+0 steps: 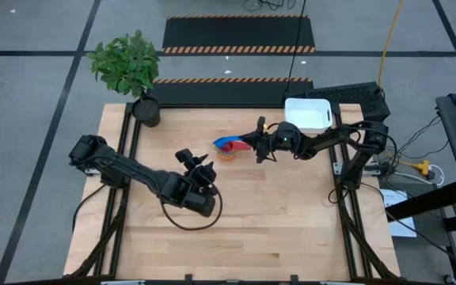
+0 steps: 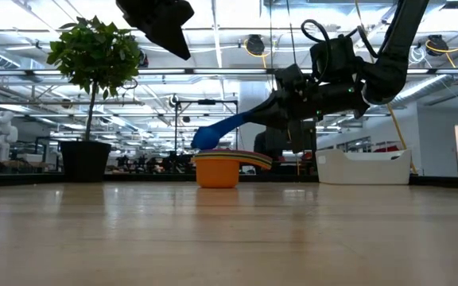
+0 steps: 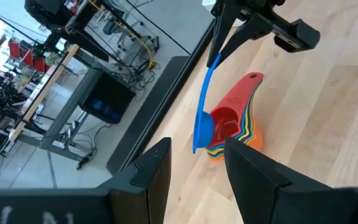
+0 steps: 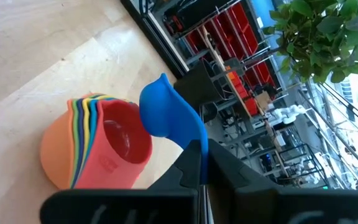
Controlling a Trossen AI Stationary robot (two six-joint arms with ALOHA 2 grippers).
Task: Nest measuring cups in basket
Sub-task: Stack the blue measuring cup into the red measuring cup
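1. No readable writing or brand on anything.
2. Right gripper [image 1: 261,147] fingers pinched on handle of blue measuring cup [image 2: 210,137], held tilted just above the nested stack [image 2: 217,168], red cup [image 4: 122,142] innermost, orange outermost.
3. Stack sits mid-bench, w/ white basket [image 1: 308,115] well apart at far right edge.
4. Left gripper [image 1: 202,168] hangs near stack, fingers apart, holding nothing.
5. Light wood bench [image 1: 236,214]; potted plant [image 1: 129,67] at far left corner; grey floor, hazard-striped mat.

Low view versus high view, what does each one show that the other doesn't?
Only the low view shows the blue cup held clear above the nested stack, and the room behind. Only the high view shows the left hand apart from the stack, nearer the table's middle. Both show the right hand shut on the blue cup's handle, the white basket and the potted plant.
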